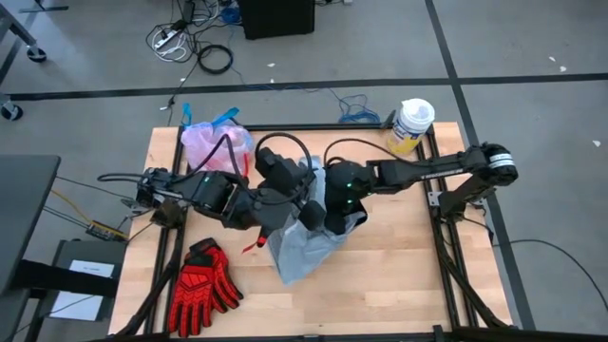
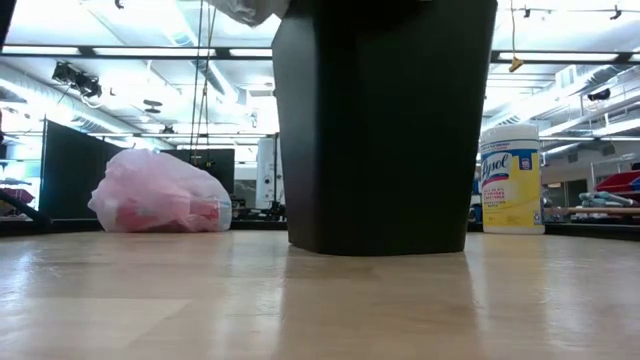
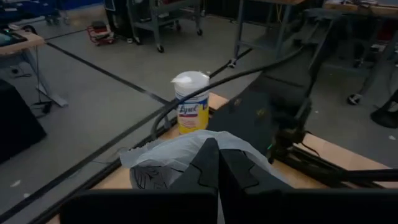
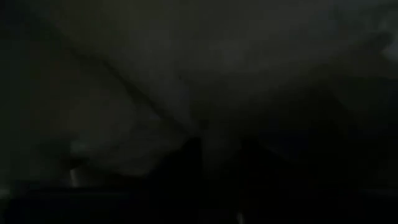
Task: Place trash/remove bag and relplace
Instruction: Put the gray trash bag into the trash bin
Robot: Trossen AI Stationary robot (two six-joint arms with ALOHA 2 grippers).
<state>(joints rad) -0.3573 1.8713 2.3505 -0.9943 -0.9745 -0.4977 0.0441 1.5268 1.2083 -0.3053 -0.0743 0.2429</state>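
A black bin (image 2: 385,125) stands upright at the table's middle, mostly hidden under both arms in the high view. A grey-blue bag (image 1: 302,245) is draped over it and spills toward the near edge. My left gripper (image 3: 217,171) is shut on this bag above the bin. My right gripper (image 4: 219,163) points down into the bag from the right, a gap between its fingers and dim film all round it. The full pink bag (image 1: 215,144), blue ties up, rests on its bottom at the far left. No loose trash shows. My left gripper pinches a bunched fold of the grey-blue bag's upper part (image 3: 186,144) between its two fingers, coming nearly level from the table's left. The film stands up in a hump ahead of the fingers, over the bin. My right gripper: I cannot tell whether it touches the film.
A yellow tub with a white lid (image 1: 410,124) stands at the far right corner. Red gloves (image 1: 201,285) lie near the front left edge. A small red thing (image 1: 253,246) hangs from my left gripper beside the grey-blue bag. Bare wood (image 1: 399,275) stretches along the near right.
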